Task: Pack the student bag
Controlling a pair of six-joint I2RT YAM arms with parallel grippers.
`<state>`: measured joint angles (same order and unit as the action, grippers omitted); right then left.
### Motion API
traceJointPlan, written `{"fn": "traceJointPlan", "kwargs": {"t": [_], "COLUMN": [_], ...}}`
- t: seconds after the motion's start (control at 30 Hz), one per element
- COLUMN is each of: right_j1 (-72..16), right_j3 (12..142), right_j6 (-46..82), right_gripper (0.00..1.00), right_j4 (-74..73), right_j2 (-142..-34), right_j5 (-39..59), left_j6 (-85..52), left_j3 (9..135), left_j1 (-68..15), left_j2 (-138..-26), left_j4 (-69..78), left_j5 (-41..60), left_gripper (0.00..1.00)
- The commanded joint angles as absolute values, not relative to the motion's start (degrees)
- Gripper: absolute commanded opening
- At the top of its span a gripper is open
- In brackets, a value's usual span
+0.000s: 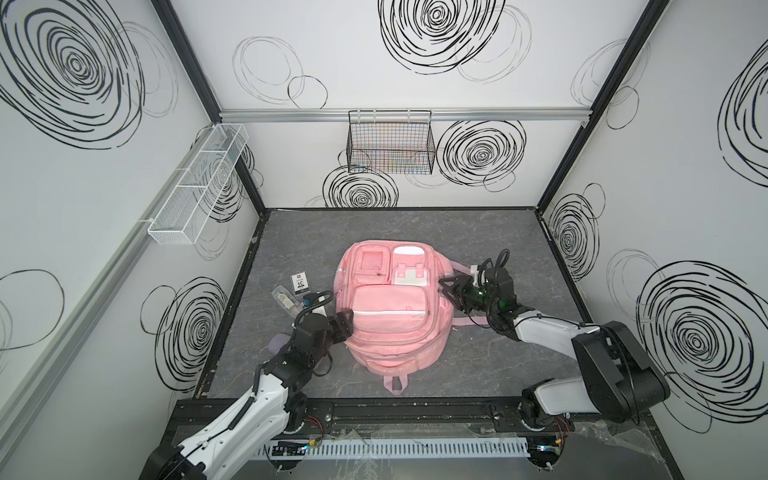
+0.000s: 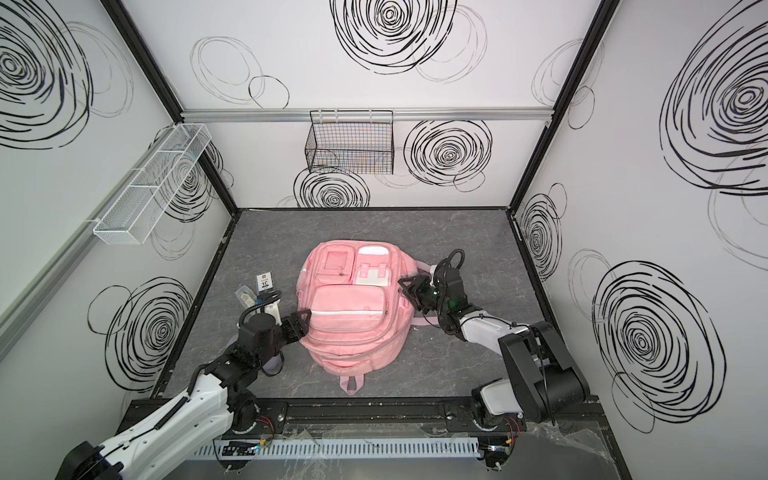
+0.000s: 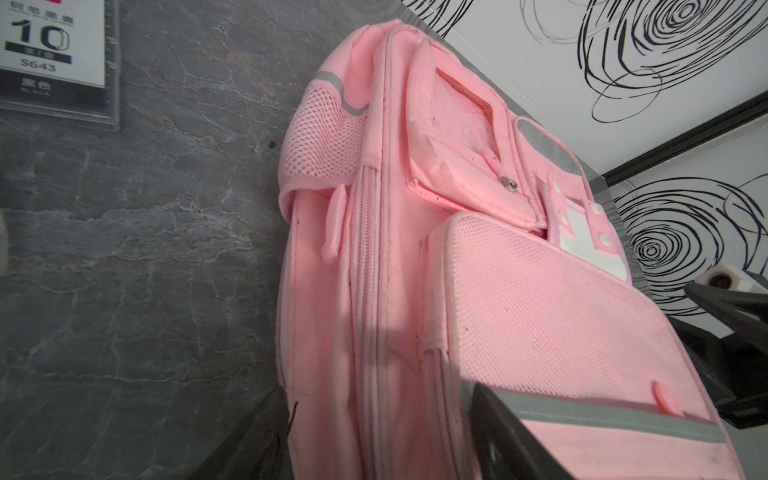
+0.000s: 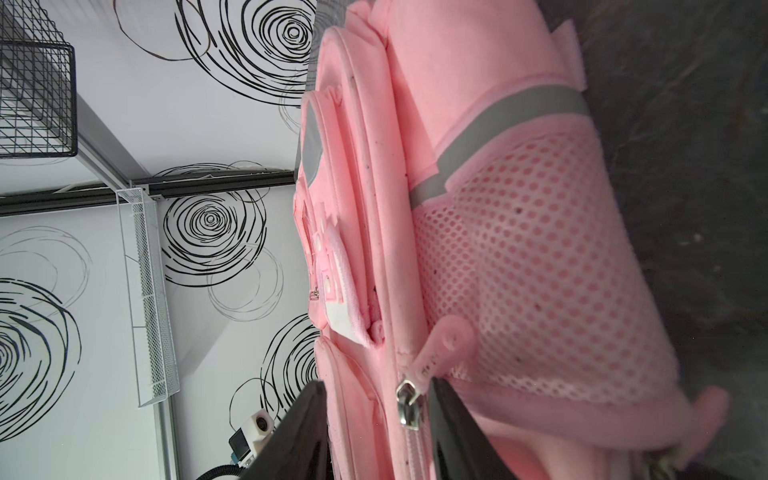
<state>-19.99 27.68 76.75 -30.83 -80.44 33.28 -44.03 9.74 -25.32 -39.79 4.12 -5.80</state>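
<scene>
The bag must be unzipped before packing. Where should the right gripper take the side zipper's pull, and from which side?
I'd pinch the flat pink pull tab, not the metal slider. It juts from the student bag beside the mesh pocket, so bring the right gripper in from that side, a finger on each flat face.

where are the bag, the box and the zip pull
bag (image 1: 395, 345), in a top view, on its lower front panel
box (image 1: 301, 283), in a top view, on its white label
zip pull (image 4: 444, 345), in the right wrist view, on its pink tab
</scene>
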Motion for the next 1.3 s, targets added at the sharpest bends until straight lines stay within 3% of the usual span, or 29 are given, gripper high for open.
{"fn": "traceJointPlan", "kwargs": {"t": [0.0, 0.77, 1.07, 1.27], "right_j1": [-20.1, -18.5, -17.9, -17.9], "right_j3": [27.7, 28.8, 31.1, 30.5], "right_j6": [77.8, 78.7, 77.6, 77.5], "right_gripper": [0.46, 0.46, 0.34, 0.24], "right_j4": [-33.8, -40.1, -41.3, -41.2], "right_j2": [-82.2, -91.6, -95.5, -92.4], "right_j5": [33.4, 33.3, 34.9, 35.1], "left_j6": [-43.4, -43.5, -43.4, -43.5], "left_j3": [9.2, 9.0, 8.9, 9.0], "left_j1": [-24.9, -24.8, -24.8, -24.8], "left_j2": [-39.5, -39.1, -39.4, -39.7], "left_j4": [6.1, 5.7, 5.7, 5.9], "left_j5": [-6.2, -6.2, -6.0, -6.0], "left_gripper": [0.72, 0.72, 0.72, 0.72]}}
